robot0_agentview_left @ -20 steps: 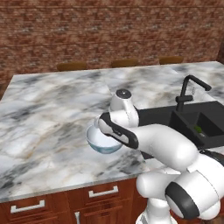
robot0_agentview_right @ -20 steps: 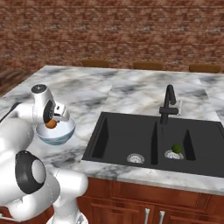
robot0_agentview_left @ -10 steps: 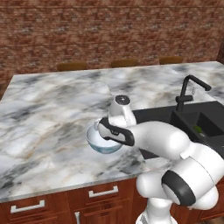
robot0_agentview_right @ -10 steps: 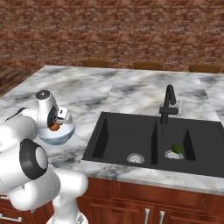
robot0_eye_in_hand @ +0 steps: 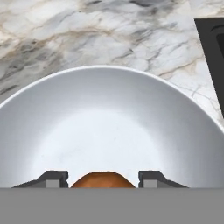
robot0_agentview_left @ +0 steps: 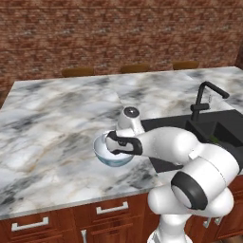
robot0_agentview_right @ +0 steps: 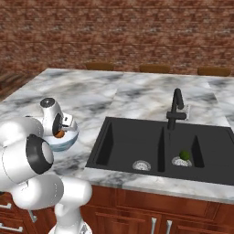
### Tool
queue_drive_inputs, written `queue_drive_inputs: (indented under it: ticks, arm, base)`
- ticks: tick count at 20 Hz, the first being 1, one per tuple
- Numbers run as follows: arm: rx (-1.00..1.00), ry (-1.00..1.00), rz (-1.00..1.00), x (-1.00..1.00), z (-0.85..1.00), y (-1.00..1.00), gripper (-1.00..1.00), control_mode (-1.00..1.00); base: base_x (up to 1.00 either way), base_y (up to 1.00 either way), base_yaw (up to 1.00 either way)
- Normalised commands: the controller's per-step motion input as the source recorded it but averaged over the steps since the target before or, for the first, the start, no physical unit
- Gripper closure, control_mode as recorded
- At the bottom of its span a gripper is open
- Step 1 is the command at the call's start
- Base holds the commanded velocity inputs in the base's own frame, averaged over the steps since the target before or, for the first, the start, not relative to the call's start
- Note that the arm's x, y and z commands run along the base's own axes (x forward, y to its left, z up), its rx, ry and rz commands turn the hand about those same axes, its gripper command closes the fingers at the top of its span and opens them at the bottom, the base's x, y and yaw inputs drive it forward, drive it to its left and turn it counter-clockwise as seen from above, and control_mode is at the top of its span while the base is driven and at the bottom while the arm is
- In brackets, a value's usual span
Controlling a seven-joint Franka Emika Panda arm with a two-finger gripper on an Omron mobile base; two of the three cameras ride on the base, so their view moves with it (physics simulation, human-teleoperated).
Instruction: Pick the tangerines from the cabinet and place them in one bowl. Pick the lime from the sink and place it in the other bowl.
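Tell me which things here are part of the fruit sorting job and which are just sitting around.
Part of the job:
- tangerine between the claw fingers, over the bowl
- pale bowl on the marble counter
- lime in the sink's right basin
- sink

Just there:
- black faucet
- brick wall
- drawer handles

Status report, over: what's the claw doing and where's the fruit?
Claw closed on a tangerine, over the pale bowl. Lime in the sink, right basin. Nothing blocking.
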Motion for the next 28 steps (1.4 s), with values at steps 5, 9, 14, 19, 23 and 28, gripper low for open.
queue_drive_inputs:
  ticks: [5,9,14,19,23,28]
  arm:
    - [0.0,-0.03,0.0,0.0,-0.18,0.01,1.0,-1.0]
    - [0.0,-0.01,0.0,0.0,-0.03,0.0,1.0,-1.0]
    - [0.0,0.0,0.0,0.0,0.0,0.0,-1.0,-1.0]
    - [0.0,0.02,0.0,0.04,0.0,0.0,-1.0,-1.0]
    - [0.03,0.08,-0.01,0.09,0.31,0.0,-1.0,-1.0]
    - [0.05,0.15,0.0,-0.02,0.76,0.04,-1.0,-1.0]
  base:
    - [0.0,0.0,0.0]
    - [0.0,0.0,0.0]
    - [0.0,0.0,0.0]
    - [0.0,0.0,0.0]
    - [0.0,0.0,0.0]
    - [0.0,0.0,0.0]
